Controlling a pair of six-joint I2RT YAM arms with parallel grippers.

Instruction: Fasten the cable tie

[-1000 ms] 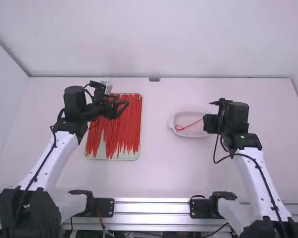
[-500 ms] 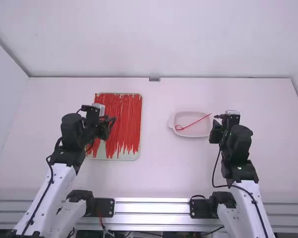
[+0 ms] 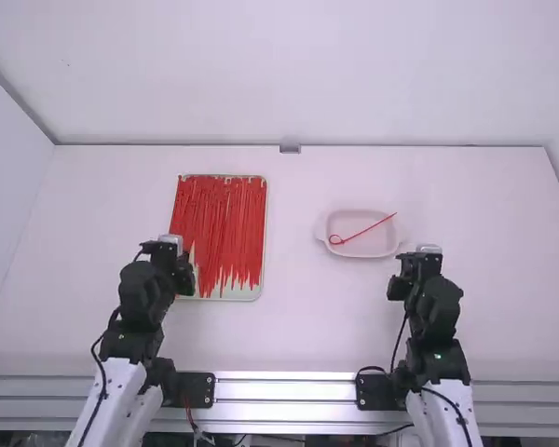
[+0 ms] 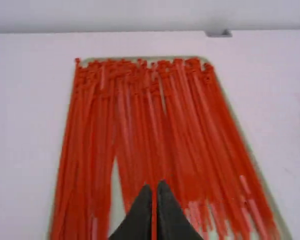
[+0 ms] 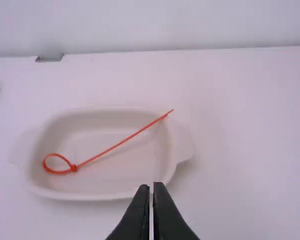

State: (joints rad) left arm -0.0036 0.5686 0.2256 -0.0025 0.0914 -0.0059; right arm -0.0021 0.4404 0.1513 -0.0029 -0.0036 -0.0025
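The left gripper (image 4: pixel 153 187) has its fingers pressed together with nothing between them, and it hangs over the near end of the tray (image 3: pixel 219 297), where a heap of loose red cable ties (image 4: pixel 155 125) lies lengthwise. The right gripper (image 5: pixel 151 186) is likewise closed and empty, just on the near side of the white dish (image 5: pixel 182 145). In that dish lies the fastened cable tie (image 5: pixel 102 148), its small loop at one end and its tail reaching over the far rim, apart from both grippers on the white table (image 3: pixel 289 307).
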